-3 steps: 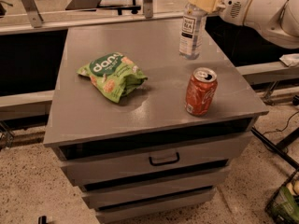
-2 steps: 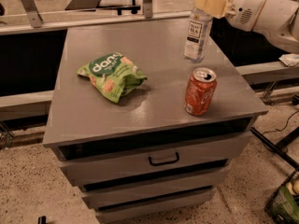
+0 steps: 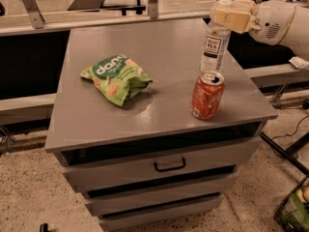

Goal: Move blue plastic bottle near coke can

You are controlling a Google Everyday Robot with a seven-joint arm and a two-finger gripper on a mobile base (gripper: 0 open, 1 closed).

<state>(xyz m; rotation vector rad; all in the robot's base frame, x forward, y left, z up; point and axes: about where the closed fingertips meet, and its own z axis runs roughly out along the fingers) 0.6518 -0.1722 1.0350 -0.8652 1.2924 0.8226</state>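
Clear bottle [image 3: 214,50] upright near the right edge of the surface [image 3: 159,42], just behind the can [image 3: 207,94], base hidden by the can's top. Gripped at the cap end by the gripper [image 3: 232,14], jaws closed around it, reaching in from the right. Green snack bag [image 3: 116,76] well apart on the left. Below, drawers [image 3: 170,166].

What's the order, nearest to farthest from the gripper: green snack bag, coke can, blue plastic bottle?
From the gripper, at upper right:
1. blue plastic bottle, held at its top.
2. coke can, just in front of the bottle.
3. green snack bag, off to the left.
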